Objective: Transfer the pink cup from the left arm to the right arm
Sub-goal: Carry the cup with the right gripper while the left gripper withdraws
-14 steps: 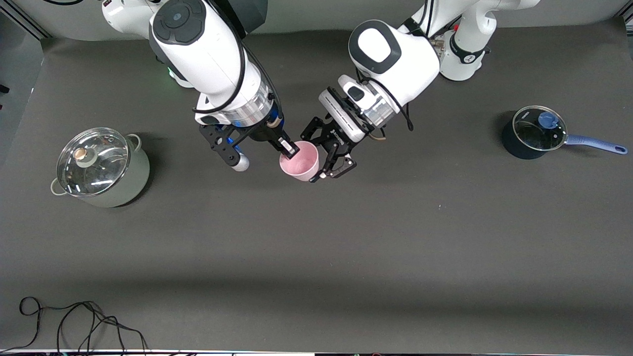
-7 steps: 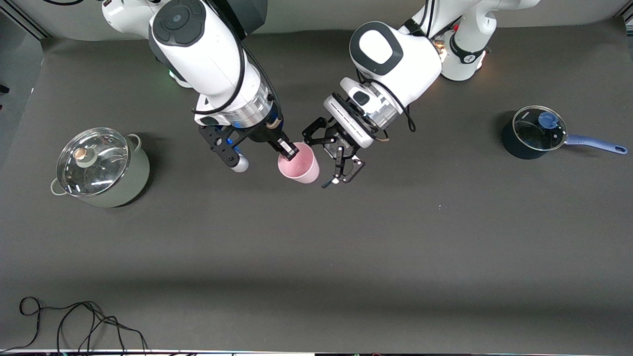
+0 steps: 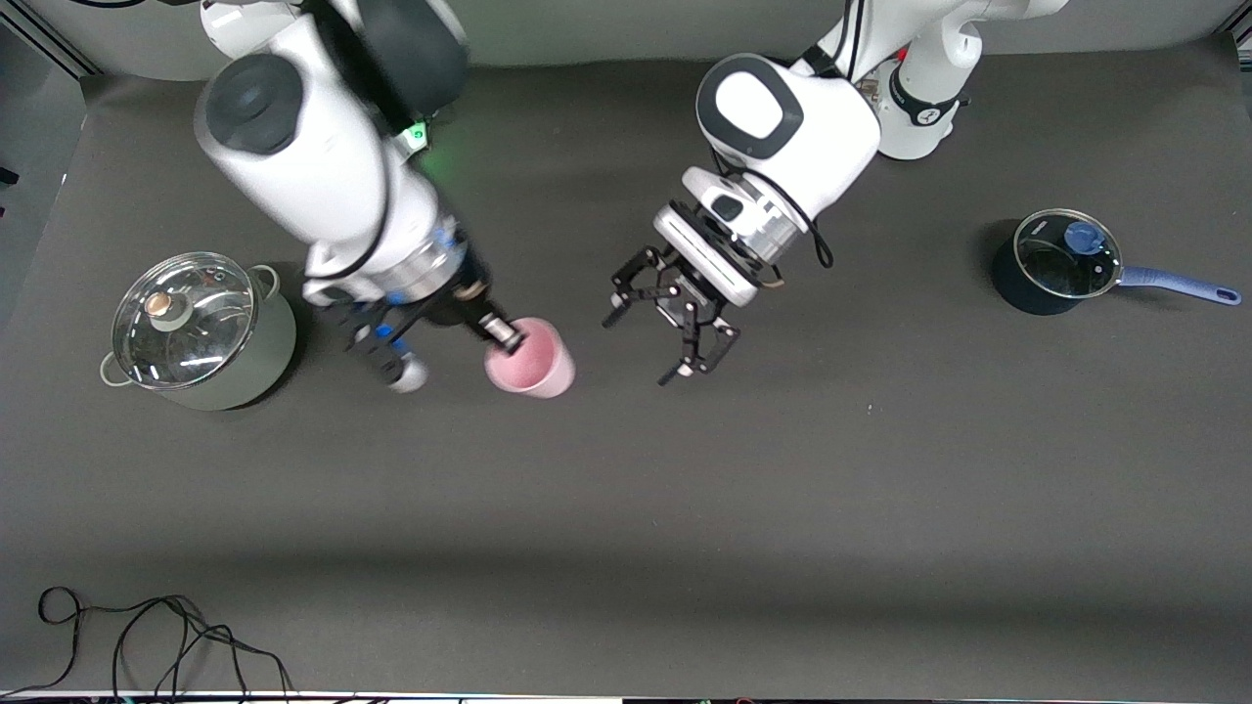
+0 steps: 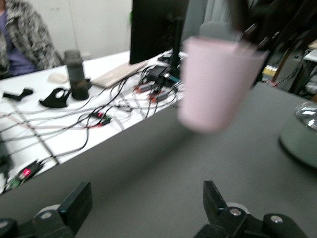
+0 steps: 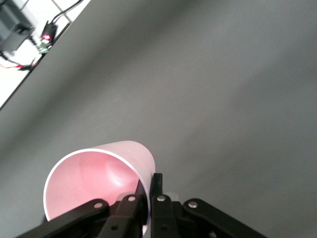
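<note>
The left gripper (image 3: 675,337) hangs with its linked fingers spread wide and nothing between them — in the left wrist view its two black fingertips (image 4: 214,198) stand far apart over bare mat, touching nothing. The pink cup (image 3: 531,369) is up in the air over the dark table (image 3: 685,508), well apart from that claw and toward the right arm's end of the table from it. The right gripper (image 3: 504,335) has its long straight fingers pressed together on the cup's rim, one finger inside the wall and one outside (the right wrist view shows the pinch plainly at the lip of the pink cup (image 5: 101,178)). The cup tilts, its mouth turned toward the front camera. A second ago the claw was clamped round the cup while the right gripper already pinched the rim; since then the claw has let go and drawn away, and the right arm has carried the cup off toward the grey lidded pot (image 3: 196,330). The blue saucepan (image 3: 1061,262), well away from the claw toward the left arm's end, has not moved.
</note>
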You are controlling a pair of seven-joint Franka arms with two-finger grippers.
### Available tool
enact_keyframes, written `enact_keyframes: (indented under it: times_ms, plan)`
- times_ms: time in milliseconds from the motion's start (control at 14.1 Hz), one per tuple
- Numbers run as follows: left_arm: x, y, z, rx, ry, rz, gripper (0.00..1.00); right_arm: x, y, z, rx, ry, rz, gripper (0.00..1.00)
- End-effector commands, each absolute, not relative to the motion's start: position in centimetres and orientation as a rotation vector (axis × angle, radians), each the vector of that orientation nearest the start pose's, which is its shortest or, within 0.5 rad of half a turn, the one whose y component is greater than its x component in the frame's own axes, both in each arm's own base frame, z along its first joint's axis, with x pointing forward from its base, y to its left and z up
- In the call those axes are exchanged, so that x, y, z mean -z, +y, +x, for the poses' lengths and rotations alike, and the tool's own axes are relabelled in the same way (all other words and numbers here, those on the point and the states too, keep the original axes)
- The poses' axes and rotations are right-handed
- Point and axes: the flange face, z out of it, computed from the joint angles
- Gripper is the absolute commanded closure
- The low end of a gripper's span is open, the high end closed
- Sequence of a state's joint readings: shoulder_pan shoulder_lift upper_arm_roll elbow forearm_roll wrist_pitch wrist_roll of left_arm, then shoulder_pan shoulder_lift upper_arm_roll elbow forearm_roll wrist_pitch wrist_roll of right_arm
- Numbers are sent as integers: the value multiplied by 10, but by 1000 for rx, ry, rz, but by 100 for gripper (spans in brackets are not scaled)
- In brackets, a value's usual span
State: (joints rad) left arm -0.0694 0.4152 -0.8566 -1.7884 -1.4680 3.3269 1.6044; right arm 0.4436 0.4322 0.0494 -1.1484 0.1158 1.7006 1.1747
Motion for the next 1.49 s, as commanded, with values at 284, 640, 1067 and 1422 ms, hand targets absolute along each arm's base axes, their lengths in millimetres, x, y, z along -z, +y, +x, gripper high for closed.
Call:
enact_keyframes:
  times_ms: [284,640,1067,1422]
  plan:
    - [-379,-316,575,1589,1012,-3185,0,-556,161,637,-206,573,-2992,100]
    - [-358,-279,592,1566,1072,-3333,0,-529,66,642,-253,330,-3056,100]
    - [-345,-229,610,1298,1119,-3614,0,-454,41,642,-226,279,-3121,100]
    - [-387,-168,612,616,1110,-3801,0,-376,36,636,-93,293,-3121,100]
